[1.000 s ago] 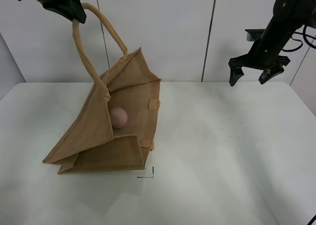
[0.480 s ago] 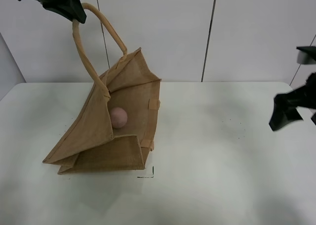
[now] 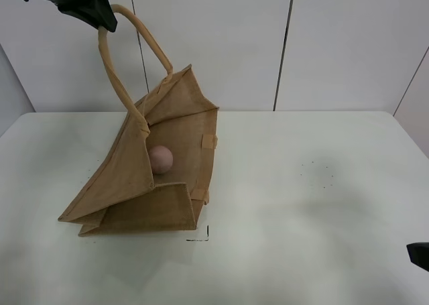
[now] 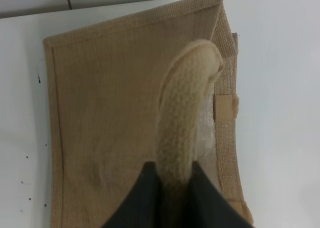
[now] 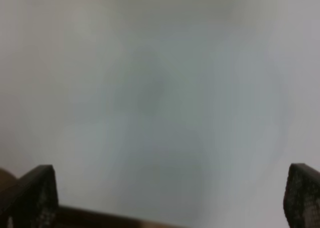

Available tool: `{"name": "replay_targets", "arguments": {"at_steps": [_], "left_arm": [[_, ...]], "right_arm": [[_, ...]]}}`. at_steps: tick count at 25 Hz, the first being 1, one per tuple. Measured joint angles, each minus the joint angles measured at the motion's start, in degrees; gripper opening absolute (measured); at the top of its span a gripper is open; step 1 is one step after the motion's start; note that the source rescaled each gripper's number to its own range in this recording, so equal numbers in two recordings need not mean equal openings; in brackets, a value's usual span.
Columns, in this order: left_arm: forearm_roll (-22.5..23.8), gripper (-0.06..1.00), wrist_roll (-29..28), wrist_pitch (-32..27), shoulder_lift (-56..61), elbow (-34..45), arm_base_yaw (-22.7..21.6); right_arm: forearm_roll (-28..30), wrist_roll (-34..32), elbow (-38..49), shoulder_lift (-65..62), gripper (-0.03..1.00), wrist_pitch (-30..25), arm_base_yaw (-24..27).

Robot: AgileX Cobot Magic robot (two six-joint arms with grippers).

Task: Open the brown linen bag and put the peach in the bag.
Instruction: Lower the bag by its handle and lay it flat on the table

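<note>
The brown linen bag (image 3: 151, 177) lies on the white table (image 3: 301, 204) at the left, its mouth held open toward the right. The pink peach (image 3: 161, 159) rests inside the bag. My left gripper (image 3: 100, 13) is shut on the bag's beige loop handle (image 3: 137, 40) and holds it high above the table. The left wrist view shows the handle (image 4: 187, 112) pinched between the dark fingers (image 4: 145, 198), with the bag (image 4: 110, 112) below. My right gripper (image 5: 170, 193) is open and empty over bare table; only a dark corner of it (image 3: 419, 254) shows at the lower right edge.
A small black corner mark (image 3: 201, 236) is on the table just in front of the bag. White wall panels (image 3: 281, 43) stand behind the table. The right wrist view is blurred.
My right arm has moved forward from the back right to the lower right edge of the view. The left gripper, bag and peach have not moved.
</note>
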State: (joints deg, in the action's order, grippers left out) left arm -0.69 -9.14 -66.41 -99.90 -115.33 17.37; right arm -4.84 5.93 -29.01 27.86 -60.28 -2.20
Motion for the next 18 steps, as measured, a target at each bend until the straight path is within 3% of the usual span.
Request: {"name": "replay_targets", "arguments": {"at_steps": [11, 18], "left_arm": [[0.0, 0.00, 0.0, 0.0, -1.2, 0.0, 0.0], [-0.2, 0.00, 0.0, 2.8, -4.9, 1.8, 0.0]], "right_arm": [[2.0, -1.6, 0.4, -26.5, 1.00, 1.2, 0.0], [3.5, -3.6, 0.7, -28.1, 1.00, 1.2, 0.0]]}}
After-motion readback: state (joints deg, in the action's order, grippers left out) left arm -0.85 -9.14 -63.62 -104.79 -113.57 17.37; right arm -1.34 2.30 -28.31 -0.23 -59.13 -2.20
